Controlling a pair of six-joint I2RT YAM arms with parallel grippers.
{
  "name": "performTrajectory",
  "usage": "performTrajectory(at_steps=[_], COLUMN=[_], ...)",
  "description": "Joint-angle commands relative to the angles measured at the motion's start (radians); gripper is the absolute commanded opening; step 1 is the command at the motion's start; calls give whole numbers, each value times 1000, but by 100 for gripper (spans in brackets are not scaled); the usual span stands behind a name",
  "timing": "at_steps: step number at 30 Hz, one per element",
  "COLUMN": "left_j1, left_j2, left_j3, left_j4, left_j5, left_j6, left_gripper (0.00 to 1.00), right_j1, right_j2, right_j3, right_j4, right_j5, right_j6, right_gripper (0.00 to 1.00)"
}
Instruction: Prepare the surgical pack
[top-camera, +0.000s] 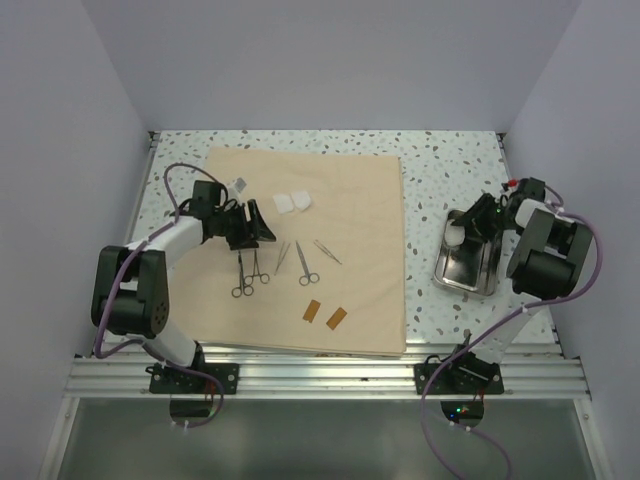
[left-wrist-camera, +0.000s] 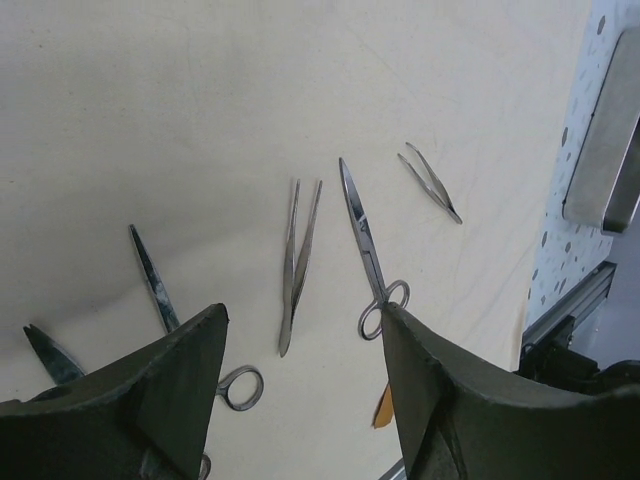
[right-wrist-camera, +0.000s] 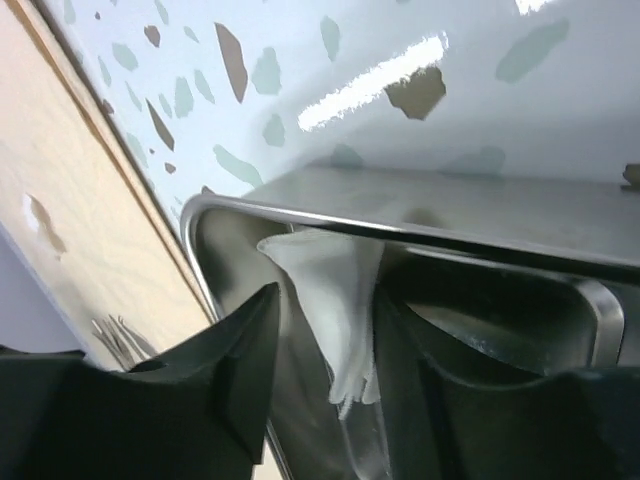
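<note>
The surgical pack (top-camera: 350, 190), a large tan fabric sheet, lies flat on the table and fills the left wrist view (left-wrist-camera: 200, 110). My left gripper (top-camera: 262, 228) hovers open over its left half, fingers (left-wrist-camera: 305, 315) wide with nothing between them, above scissors (left-wrist-camera: 367, 255) and forceps (left-wrist-camera: 298, 260). My right gripper (top-camera: 470, 228) hangs over the steel tray (top-camera: 465, 275). Its jaws (right-wrist-camera: 325, 300) stand apart around a white gauze piece (right-wrist-camera: 330, 255). The gauze hangs against the right finger, with a gap on the left side.
On the sheet lie two pairs of scissors (top-camera: 243, 275), another pair (top-camera: 305, 265), two forceps (top-camera: 327, 251), two white gauze squares (top-camera: 293, 202) and two orange strips (top-camera: 324, 315). The speckled table (top-camera: 450, 160) ends at an aluminium rail (top-camera: 320, 375) in front.
</note>
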Motion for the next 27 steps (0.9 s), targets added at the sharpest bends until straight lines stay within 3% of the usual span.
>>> performTrajectory(at_steps=[1,6,12,16,20,27], left_j1=[-5,-8,-29,-44,-58,-58], left_j2=[16,39,88,144,216,383], left_j3=[59,98,173,240,337,510], left_j4=[-28,-31,-47,-57,-48,-54], left_j5=[-50,-73,-123,-182,-221,-231], left_j6=[-5,-39,-70,-94,-102,-100], left_gripper=[68,70,70,70,68,60], right_j1=[23,34,41,164,308,422], right_j2=[-35,-179,-326,-381,-426,-490], right_j3=[48,5,-29,3,54,-22], right_j4=[-34,-106,-242,-301,-304,-244], right_j5=[88,233,416,408,306,215], right_j6=[23,48,84,106,112,123], right_gripper=[50,68,71,70,69,68])
